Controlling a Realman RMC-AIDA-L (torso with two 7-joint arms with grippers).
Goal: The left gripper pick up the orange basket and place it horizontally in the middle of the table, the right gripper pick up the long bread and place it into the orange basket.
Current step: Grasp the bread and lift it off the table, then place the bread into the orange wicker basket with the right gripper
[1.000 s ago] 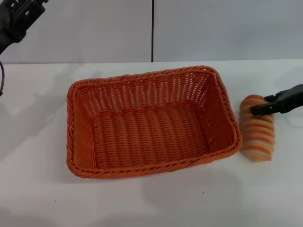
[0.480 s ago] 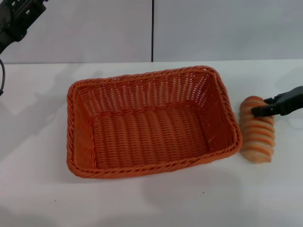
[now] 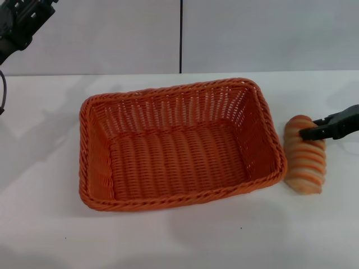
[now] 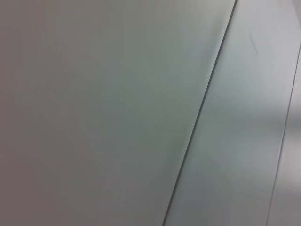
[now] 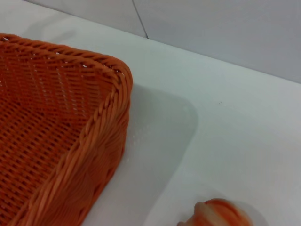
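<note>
The orange basket [image 3: 178, 200] lies lengthwise across the middle of the white table [image 3: 50, 230] and holds nothing. Its corner rim also shows in the right wrist view [image 5: 110, 101]. The long bread [image 3: 305, 165], striped orange and cream, lies on the table just right of the basket. One end of the long bread [image 5: 221, 214] shows in the right wrist view. My right gripper [image 3: 307, 133] reaches in from the right edge, its tip over the far end of the loaf. My left gripper [image 3: 22, 25] hangs high at the back left, far from the basket.
A grey wall [image 3: 252, 33] with a dark vertical seam [image 3: 180, 36] stands behind the table. The left wrist view shows only that wall [image 4: 117, 113]. White tabletop lies in front of the basket and to its left.
My right gripper has dropped slightly and shifted a little to the right over the bread's far end. The basket, the bread and the left arm have stayed where they were.
</note>
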